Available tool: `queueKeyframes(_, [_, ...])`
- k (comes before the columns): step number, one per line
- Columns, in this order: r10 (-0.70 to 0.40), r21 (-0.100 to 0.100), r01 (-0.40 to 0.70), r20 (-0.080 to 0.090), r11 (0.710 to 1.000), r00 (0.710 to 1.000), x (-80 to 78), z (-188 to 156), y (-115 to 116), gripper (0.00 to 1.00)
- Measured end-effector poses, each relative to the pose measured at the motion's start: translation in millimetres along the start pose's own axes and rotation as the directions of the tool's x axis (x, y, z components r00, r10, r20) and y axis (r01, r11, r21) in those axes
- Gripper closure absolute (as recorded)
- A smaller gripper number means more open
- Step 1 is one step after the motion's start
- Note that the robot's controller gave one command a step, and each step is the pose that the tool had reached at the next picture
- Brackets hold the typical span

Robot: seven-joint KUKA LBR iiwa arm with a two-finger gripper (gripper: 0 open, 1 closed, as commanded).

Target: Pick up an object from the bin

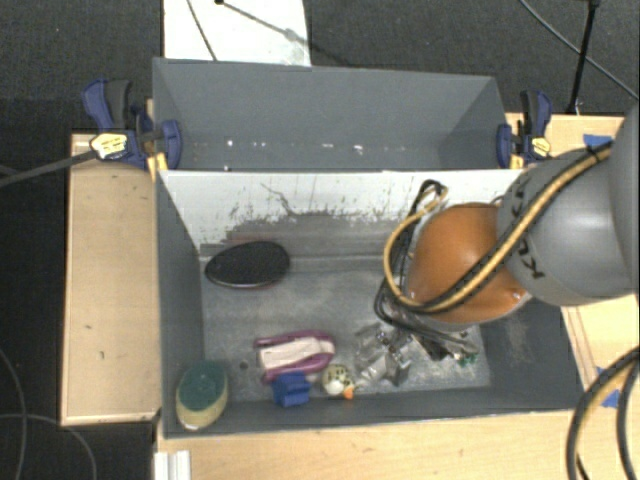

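My gripper [386,354] hangs low over the bin floor at the front, right of the middle, under the arm's orange cover. Just left of it lies a small pale ball with an orange spot [339,379]. Further left are a pink and purple oblong thing [294,352] and a small blue block [291,392] in front of it. The view does not let me judge whether anything is in the gripper.
A flat black oval [247,265] lies at the back left of the floor. A round green and yellow sponge [202,393] sits in the front left corner. A tiny green bit [466,360] lies right of the gripper.
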State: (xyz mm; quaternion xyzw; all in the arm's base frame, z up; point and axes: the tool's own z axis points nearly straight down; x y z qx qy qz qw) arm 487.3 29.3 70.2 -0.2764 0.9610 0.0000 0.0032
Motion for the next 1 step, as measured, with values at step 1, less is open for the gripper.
queueKeyframes(1, [0.02, 0.005, -0.02, 0.004, 1.0, 1.0, 8.4, -201.2, -32.0, 1.0])
